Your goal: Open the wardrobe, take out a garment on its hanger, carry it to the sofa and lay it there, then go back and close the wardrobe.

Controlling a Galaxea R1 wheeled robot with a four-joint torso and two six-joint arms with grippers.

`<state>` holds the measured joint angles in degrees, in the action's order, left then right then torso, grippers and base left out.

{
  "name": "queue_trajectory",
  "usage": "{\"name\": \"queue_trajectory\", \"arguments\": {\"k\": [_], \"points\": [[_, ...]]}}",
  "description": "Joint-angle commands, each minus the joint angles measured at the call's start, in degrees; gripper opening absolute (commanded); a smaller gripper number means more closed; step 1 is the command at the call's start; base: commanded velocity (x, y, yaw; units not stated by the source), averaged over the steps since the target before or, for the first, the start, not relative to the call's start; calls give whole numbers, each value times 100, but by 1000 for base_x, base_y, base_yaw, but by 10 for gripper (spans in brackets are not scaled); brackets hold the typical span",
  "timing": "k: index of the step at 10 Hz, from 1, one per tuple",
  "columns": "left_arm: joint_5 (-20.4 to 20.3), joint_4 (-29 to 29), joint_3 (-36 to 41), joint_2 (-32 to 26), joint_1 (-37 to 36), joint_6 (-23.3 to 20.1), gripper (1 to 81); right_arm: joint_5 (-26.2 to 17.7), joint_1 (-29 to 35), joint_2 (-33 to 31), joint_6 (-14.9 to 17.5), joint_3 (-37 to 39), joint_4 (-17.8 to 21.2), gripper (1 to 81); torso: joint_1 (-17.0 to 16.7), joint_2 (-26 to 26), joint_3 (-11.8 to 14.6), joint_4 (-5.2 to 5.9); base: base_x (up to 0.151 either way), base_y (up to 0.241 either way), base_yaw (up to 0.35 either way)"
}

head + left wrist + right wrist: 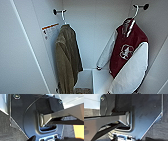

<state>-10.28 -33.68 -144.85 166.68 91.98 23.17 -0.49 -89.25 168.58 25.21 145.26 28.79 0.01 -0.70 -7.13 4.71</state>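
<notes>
Inside the open wardrobe (22,50), the garment (127,47) hangs at the right on its hanger (135,12) from a wall peg; an olive coat (66,57) hangs at the left. Soft and floppy, probably light, the jacket is best taken by the stiff hanger's hook. Wrist views add carpet and robot hardware, and both grippers are open

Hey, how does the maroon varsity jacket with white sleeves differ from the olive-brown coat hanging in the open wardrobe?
The maroon varsity jacket with white sleeves is two-coloured with a white chest emblem; the olive-brown coat is one plain colour. The jacket hangs on the right, the coat on the left beside an orange-topped label. The jacket spreads wide and slants; the coat falls narrow and straight. Both hang from hooks on wall pegs.
</notes>
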Motion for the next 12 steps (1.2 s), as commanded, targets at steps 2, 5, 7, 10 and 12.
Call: {"name": "queue_trajectory", "arguments": {"k": [2,5,7,10,12], "points": [[245,-77,27,-29,-105,-23,811,-444,130,-15,19,-34,21,811,0,0,0,0,91,0,0],[245,-77,27,-20,-105,-23,811,-452,148,11,19,-34,3,811,0,0,0,0,60,0,0],[254,-51,27,-20,-113,-23,811,-452,156,11,19,-34,3,811,7,4,0,0,0,0,0],[254,2,-61,-3,-106,-15,811,-452,157,2,19,-34,12,811,0,2,0,0,0,0,0],[325,11,-541,154,-167,56,811,-452,148,2,19,-34,3,811,0,2,0,0,0,0,0]]}}
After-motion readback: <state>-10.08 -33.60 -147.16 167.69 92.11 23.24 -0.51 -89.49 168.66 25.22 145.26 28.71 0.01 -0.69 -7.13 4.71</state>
